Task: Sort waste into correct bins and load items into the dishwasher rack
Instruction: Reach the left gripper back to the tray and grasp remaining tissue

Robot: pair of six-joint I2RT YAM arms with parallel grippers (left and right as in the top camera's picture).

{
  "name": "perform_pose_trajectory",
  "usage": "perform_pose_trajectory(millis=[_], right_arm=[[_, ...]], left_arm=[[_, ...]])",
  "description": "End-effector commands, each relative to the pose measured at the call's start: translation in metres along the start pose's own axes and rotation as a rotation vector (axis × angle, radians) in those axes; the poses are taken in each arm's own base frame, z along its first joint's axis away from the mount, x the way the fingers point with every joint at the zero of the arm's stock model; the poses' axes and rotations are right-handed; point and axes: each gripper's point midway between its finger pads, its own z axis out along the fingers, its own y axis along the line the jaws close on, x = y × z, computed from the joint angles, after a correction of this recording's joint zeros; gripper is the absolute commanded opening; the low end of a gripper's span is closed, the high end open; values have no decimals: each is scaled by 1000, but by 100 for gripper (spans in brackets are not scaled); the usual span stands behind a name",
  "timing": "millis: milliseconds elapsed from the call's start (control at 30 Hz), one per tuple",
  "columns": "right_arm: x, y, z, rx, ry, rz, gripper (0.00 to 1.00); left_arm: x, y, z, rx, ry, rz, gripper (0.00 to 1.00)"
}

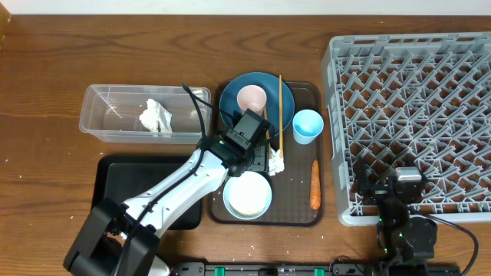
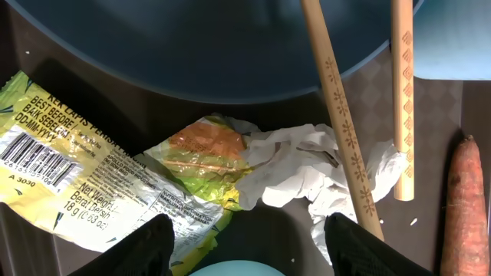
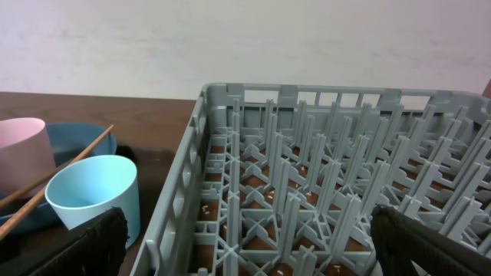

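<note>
My left gripper (image 1: 258,151) (image 2: 249,247) hangs open over the brown serving tray (image 1: 295,207), nothing between its fingers. Just beyond the fingertips lie the yellow-green snack wrapper (image 2: 100,184) and crumpled white paper (image 2: 307,172) (image 1: 275,161). The wooden chopsticks (image 2: 337,115) (image 1: 280,115) rest across the dark blue plate (image 1: 234,96) (image 2: 207,46), which holds the pink cup (image 1: 252,98). The light blue cup (image 1: 308,126) (image 3: 96,195), carrot (image 1: 314,184) (image 2: 464,207) and light blue bowl (image 1: 247,195) share the tray. My right gripper (image 1: 399,184) (image 3: 249,245) stands open over the grey dishwasher rack (image 1: 414,115) (image 3: 307,192).
A clear tub (image 1: 103,115) at the back left holds another crumpled white paper (image 1: 156,117). The shallow black tray (image 1: 130,184) lies in front of it, partly under my left arm. The rack's near-left corner sits right beside the serving tray.
</note>
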Motion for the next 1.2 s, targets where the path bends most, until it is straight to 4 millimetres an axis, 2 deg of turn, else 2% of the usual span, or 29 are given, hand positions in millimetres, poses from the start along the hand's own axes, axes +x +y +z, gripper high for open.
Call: perform_pose_trajectory(millis=[0,267,1033,1167], right_arm=[[0,-2,0,10,-1,-3,99],[0,-2,0,10,-1,-3,99],[0,-2,0,10,-1,-3,99],[0,-2,0,10,-1,-3,99]], left_arm=[[2,0,2,-6,3,-5,66],[6,-8,2,28,17,4,66],[7,-12,2,47,22,5,67],[8,-11,8,40,30,5,66]])
